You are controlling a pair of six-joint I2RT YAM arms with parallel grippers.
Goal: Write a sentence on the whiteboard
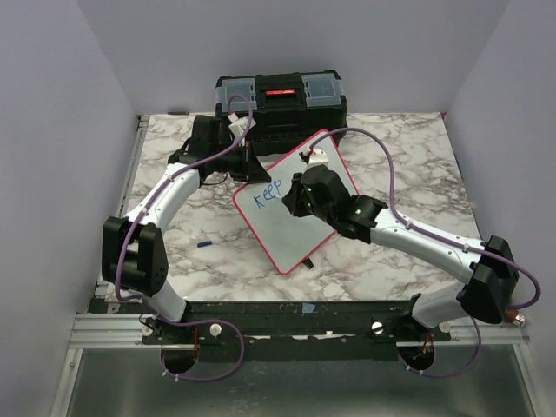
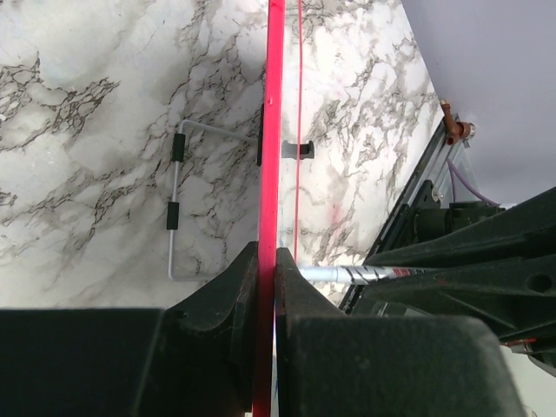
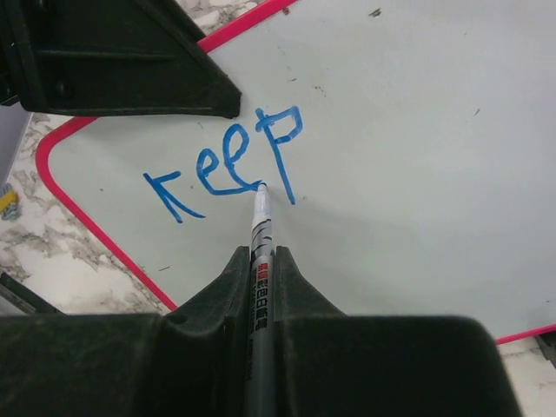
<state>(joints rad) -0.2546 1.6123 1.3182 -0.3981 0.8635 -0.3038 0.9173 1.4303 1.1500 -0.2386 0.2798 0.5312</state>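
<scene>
The whiteboard (image 1: 291, 228), white with a thin red rim, stands tilted at the table's middle. My left gripper (image 1: 246, 165) is shut on its upper left edge; in the left wrist view the red rim (image 2: 274, 130) runs edge-on between the closed fingers of that gripper (image 2: 268, 261). My right gripper (image 3: 261, 256) is shut on a silver marker (image 3: 261, 228), whose tip touches the whiteboard (image 3: 417, 174). Of the sentence, only the blue word "keep" (image 3: 230, 169) shows, and the marker tip rests at the foot of its last letters. The marker (image 2: 365, 274) also shows beyond the rim.
A black toolbox (image 1: 280, 95) with clear lid compartments stands at the back edge. A small blue cap (image 1: 205, 245) lies on the marble table left of the board. A bent wire stand (image 2: 174, 208) lies behind the board. Walls close in on both sides.
</scene>
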